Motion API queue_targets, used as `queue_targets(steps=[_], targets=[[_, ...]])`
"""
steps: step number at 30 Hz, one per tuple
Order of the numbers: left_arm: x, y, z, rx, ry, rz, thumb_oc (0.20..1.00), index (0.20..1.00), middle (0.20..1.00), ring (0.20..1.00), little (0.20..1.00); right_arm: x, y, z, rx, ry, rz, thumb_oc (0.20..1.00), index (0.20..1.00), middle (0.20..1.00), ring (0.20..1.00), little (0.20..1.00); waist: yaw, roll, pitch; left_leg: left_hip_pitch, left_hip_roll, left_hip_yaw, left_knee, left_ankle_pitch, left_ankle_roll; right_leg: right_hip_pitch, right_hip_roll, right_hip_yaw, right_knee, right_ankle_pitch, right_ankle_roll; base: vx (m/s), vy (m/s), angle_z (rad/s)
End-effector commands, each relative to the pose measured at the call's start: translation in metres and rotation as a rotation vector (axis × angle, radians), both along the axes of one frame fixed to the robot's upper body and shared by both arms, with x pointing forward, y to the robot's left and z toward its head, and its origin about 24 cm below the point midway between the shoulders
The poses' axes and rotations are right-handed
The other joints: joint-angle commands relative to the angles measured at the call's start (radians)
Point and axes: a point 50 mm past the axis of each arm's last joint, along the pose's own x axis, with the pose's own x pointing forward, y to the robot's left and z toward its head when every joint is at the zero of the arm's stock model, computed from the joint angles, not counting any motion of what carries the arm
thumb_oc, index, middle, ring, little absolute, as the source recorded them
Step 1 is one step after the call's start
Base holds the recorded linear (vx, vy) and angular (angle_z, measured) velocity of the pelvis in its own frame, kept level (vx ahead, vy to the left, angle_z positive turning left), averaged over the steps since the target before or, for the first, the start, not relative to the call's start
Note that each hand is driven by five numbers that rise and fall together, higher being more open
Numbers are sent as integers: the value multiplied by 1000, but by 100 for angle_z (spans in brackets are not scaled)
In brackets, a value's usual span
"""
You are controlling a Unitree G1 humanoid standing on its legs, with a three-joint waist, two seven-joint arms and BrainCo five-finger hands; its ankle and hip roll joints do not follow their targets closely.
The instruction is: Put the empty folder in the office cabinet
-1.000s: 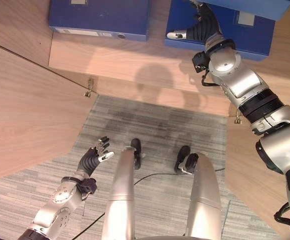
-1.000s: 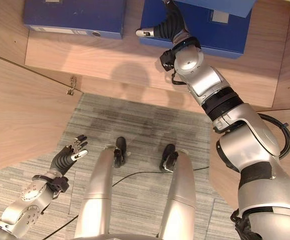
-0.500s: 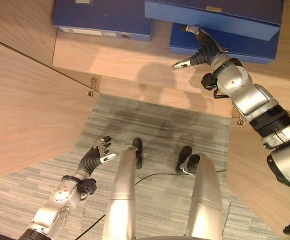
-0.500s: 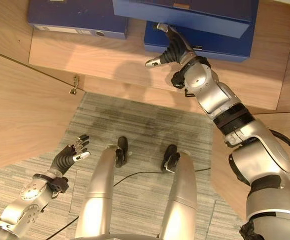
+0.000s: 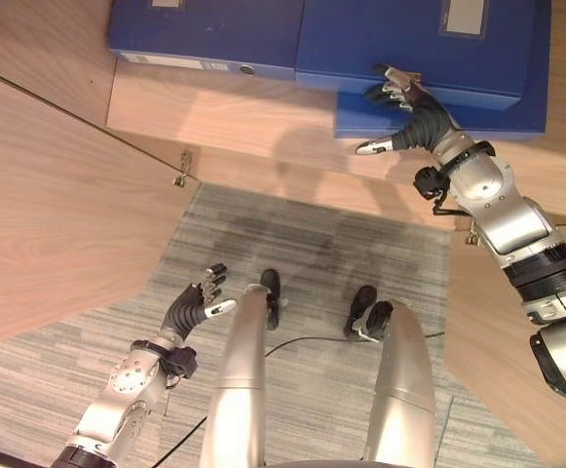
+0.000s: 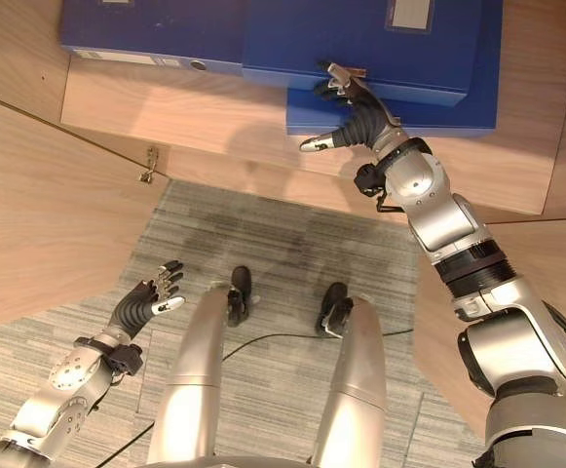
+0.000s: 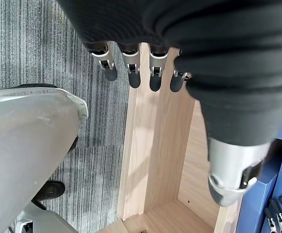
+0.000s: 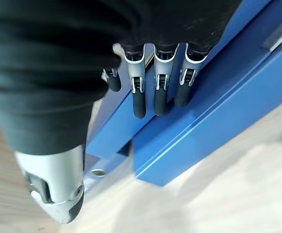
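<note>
While the cabinet (image 5: 263, 117) stands open with its door (image 5: 58, 205) swung out on the robot's left, three blue folders lie on its shelf. One folder (image 5: 205, 34) lies at the left, another (image 5: 516, 112) at the right, and the top folder (image 5: 409, 44) rests on the right one. Right hand (image 5: 414, 117) reaches to the top folder's near edge, fingers (image 8: 161, 94) straight and touching it, thumb spread. Left hand (image 5: 193, 307) hangs low over the carpet (image 5: 312, 244), fingers relaxed, holding nothing.
</note>
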Motion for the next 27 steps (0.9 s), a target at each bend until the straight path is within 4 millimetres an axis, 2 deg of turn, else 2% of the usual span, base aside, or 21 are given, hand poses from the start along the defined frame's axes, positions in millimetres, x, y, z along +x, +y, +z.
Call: queue_targets(steps=[1, 3, 5, 6, 9, 10, 12, 15, 16, 21, 24, 25, 27], targets=[[1, -4, 18, -25, -104, 12, 1000, 1000, 1000, 1000, 1000, 13, -19, 1, -102, -84, -260, 1000, 1000, 1000, 1000, 1000, 4, 25, -4, -8, 7, 1, -62, -15, 38, 7, 14, 3, -87, 50, 27, 9, 43, -4], [5, -9, 27, -37, -153, -1, 1000, 1000, 1000, 1000, 1000, 18, -21, 6, -126, -127, -323, 1000, 1000, 1000, 1000, 1000, 2, 25, -5, -11, 5, 2, -59, -19, 40, 3, 13, 7, -85, 47, 25, 10, 38, -6], [15, -18, 49, -54, -263, -31, 1000, 1000, 1000, 1000, 1000, 23, -25, 2, -165, -135, -387, 1000, 1000, 1000, 1000, 1000, 0, 26, -10, -18, 4, 2, -51, -23, 42, -5, 14, 12, -76, 43, 21, 9, 32, -3], [20, -25, 67, -81, -346, -48, 1000, 1000, 1000, 1000, 1000, 26, -24, -3, -162, -118, -395, 1000, 1000, 1000, 1000, 1000, -3, 23, -13, -21, 6, 3, -47, -25, 41, -8, 15, 13, -74, 42, 20, 0, 0, 0], [27, -35, 86, -125, -435, -70, 1000, 1000, 1000, 1000, 1000, 28, -18, -4, -158, -116, -378, 1000, 1000, 1000, 1000, 1000, -12, 18, -15, -25, 7, 3, -42, -28, 41, -13, 16, 14, -70, 41, 18, 0, 0, 0], [29, -42, 98, -146, -487, -90, 1000, 1000, 1000, 1000, 1000, 30, -15, -6, -168, -108, -375, 1000, 1000, 1000, 1000, 1000, -16, 15, -19, -27, 6, 2, -43, -28, 40, -15, 18, 16, -72, 42, 17, 0, 0, 0], [31, -45, 106, -154, -523, -104, 1000, 1000, 1000, 1000, 1000, 31, -15, -8, -179, -102, -374, 1000, 1000, 1000, 1000, 1000, -18, 15, -21, -29, 6, 2, -45, -28, 40, -17, 19, 17, -74, 42, 16, 0, 0, 0], [35, -53, 137, -170, -658, -126, 1000, 1000, 1000, 1000, 1000, 27, -7, -17, -179, -89, -322, 1000, 1000, 1000, 1000, 1000, -35, 9, -32, -37, 8, 1, -46, -26, 37, -27, 22, 19, -74, 44, 14, 0, 0, 0], [35, -55, 149, -175, -716, -133, 1000, 1000, 1000, 1000, 1000, 21, -5, -14, -155, -137, -307, 1000, 1000, 1000, 1000, 1000, -44, 9, -37, -40, 10, 3, -44, -27, 37, -32, 24, 23, -73, 45, 14, 0, 0, 0], [36, -61, 161, -209, -759, -158, 1000, 1000, 1000, 1000, 1000, 16, -5, -13, -96, -189, -322, 1000, 1000, 1000, 1000, 1000, -49, 11, -41, -46, 13, 5, -43, -26, 38, -41, 26, 26, -72, 46, 14, -2, 1, -1], [40, -75, 177, -219, -814, -203, 1000, 1000, 1000, 1000, 1000, 12, 2, -3, 10, -240, -305, 1000, 1000, 1000, 1000, 1000, -64, 9, -45, -54, 16, 3, -40, -27, 40, -48, 27, 28, -70, 49, 14, -4, 2, -1], [42, -80, 184, -229, -834, -218, 1000, 1000, 1000, 1000, 1000, 5, 9, 9, 63, -305, -261, 1000, 1000, 1000, 1000, 1000, -72, 8, -46, -58, 18, 2, -37, -28, 40, -51, 29, 31, -69, 50, 13, -7, 6, -7], [45, -84, 189, -258, -838, -226, 1000, 1000, 1000, 1000, 1000, -4, 12, 16, 111, -359, -225, 1000, 1000, 1000, 1000, 1000, -81, 8, -46, -61, 20, 3, -31, -29, 41, -54, 30, 32, -63, 49, 13, 0, 2, -12]])
